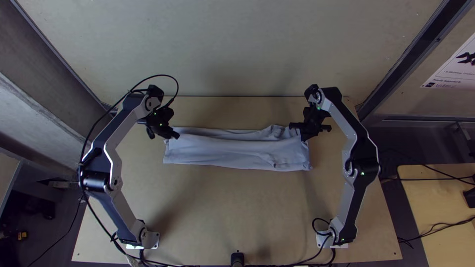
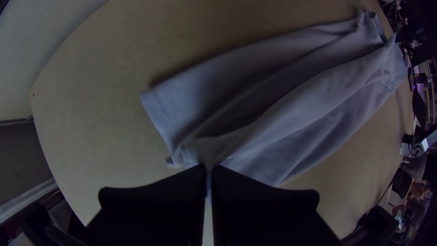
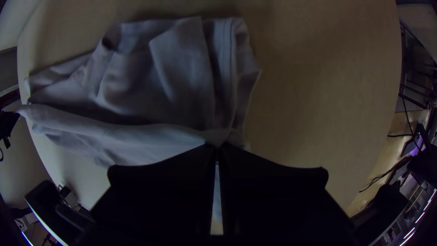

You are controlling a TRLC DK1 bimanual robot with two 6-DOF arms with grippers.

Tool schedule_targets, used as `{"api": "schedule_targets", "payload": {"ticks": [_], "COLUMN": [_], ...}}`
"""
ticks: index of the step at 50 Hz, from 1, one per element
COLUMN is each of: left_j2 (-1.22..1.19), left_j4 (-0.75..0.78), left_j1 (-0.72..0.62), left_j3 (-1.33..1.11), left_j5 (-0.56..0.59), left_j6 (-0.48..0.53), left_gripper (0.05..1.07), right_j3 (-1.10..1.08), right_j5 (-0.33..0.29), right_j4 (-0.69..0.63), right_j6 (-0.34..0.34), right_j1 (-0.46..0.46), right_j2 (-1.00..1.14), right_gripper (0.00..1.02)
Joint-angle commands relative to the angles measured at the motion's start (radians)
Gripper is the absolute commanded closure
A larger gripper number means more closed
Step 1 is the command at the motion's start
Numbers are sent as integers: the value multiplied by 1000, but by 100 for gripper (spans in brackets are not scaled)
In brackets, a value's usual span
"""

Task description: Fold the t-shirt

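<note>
A pale blue-grey cloth t-shirt (image 1: pixel 222 151) lies on the light wooden desk (image 1: pixel 247 212), in the middle, between the two arms. It is folded into a long, thin strip that goes from side to side. The side near the arms' bases looks quite flat. The far side has long folds in it, and the right end is more crumpled, with a flap of cloth lying over other cloth.

The left black gripper (image 1: pixel 167 134) is at the far part of the strip's left end. Its two wide flat fingers (image 2: pixel 159 205) are squeezed together on a pinch of the shirt, close to the end edge. The cloth makes a little peak at the tips, and a long fold runs from there toward the other end.

The right black gripper (image 1: pixel 305 136) is at the far part of the right end. Its fingers (image 3: pixel 273 187) are also pressed together, with a bit of the shirt pinched in the tips. Cloth bunches up around that spot.

Thin black cables (image 1: pixel 106 230) run beside the left arm. A black round-topped thing (image 1: pixel 237 258) stands at the desk's near edge. Off to the right is another light wooden table (image 1: pixel 435 198) with black cables over it.
</note>
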Motion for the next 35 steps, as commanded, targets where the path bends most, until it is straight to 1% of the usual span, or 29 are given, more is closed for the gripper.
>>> {"api": "schedule_targets", "payload": {"ticks": [1,6,7,8,9,10,12,13,14,16,17,18,23,30,35], "left_j2": [72,123,132,140,147,154,163,167,169,174,174,174,160,143,131], "left_j4": [0,17,20,21,21,21,21,23,24,33,40,40,61,67,67], "left_j1": [17,23,24,26,29,30,34,37,37,40,43,46,73,129,179], "left_j3": [71,108,114,120,126,131,132,137,140,143,143,143,143,137,111], "left_j5": [11,11,11,11,11,11,11,11,11,13,19,34,137,267,368], "left_j6": [-12,-18,-23,-35,-41,-47,-60,-63,-69,-89,-96,-98,-107,-107,-103], "left_gripper": [104,104,101,94,80,61,13,8,10,10,10,10,10,10,10], "right_j3": [91,152,161,172,183,197,232,254,272,283,284,286,329,373,382], "right_j5": [12,12,12,12,12,12,11,9,11,11,11,11,3,-43,-51], "right_j4": [-25,-30,-30,-30,-30,-31,-56,-72,-85,-94,-94,-94,-89,-57,-56], "right_j6": [-5,-2,-2,-2,-2,1,3,4,6,9,9,9,24,60,60], "right_j1": [-24,-33,-33,-36,-40,-44,-50,-52,-53,-55,-55,-56,-73,-110,-122], "right_j2": [70,112,118,125,135,144,161,171,178,178,173,170,150,105,78], "right_gripper": [100,100,100,100,99,92,73,61,50,23,12,4,3,3,3]}}
